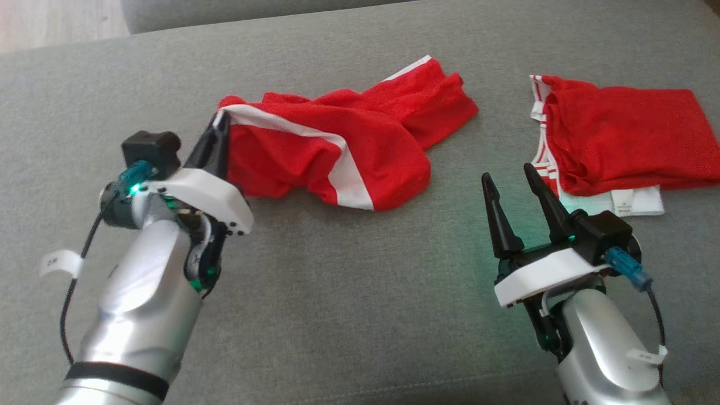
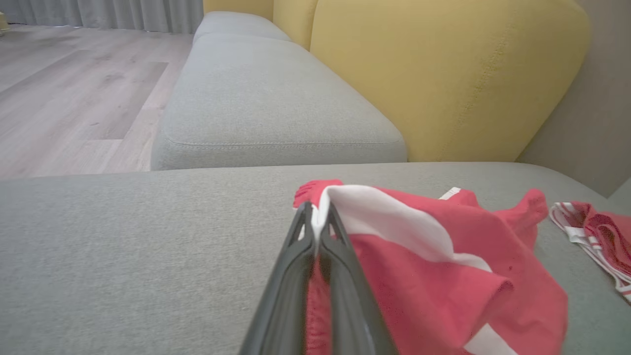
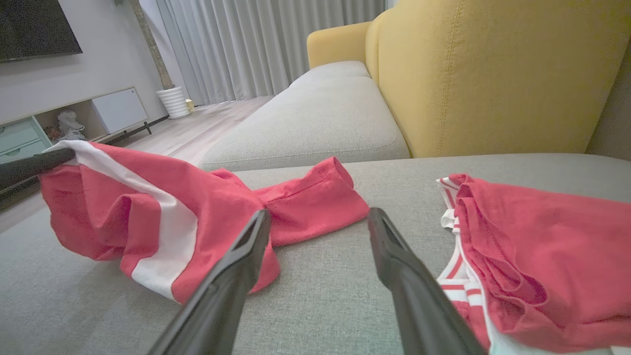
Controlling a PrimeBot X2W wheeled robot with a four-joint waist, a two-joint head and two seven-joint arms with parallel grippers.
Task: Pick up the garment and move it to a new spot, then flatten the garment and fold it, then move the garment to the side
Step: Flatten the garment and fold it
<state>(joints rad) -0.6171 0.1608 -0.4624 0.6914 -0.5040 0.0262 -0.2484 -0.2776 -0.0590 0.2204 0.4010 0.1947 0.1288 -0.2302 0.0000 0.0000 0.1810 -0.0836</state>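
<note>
Plainly, the risk begins at the left, where the left gripper has its two dark fingers pressed together on the white-banded hem of the red garment. It is a thin pinch at one corner of the cloth. That corner is raised slightly off the grey seat cushion, while the rest lies crumpled across the cushion's middle, nearer its far edge than its near edge, with one leg stretched toward the far edge. With so little fabric between the fingers, a quick pull could let the hem slide out. A low drag over the cushion's rough weave would probably bunch the cloth further and make flattening harder. Held by one corner only, it is also likely to hang twisted when lifted. Further right, the right gripper is spread wide and holds nothing, pointing at the bare strip between the two pieces of clothing. Its outer finger is just beside the striped waistband of a second red garment lying by the cushion's right edge; whether they touch I cannot tell. A careless reach could snag that piece, or the carried one could land on it and tangle.
</note>
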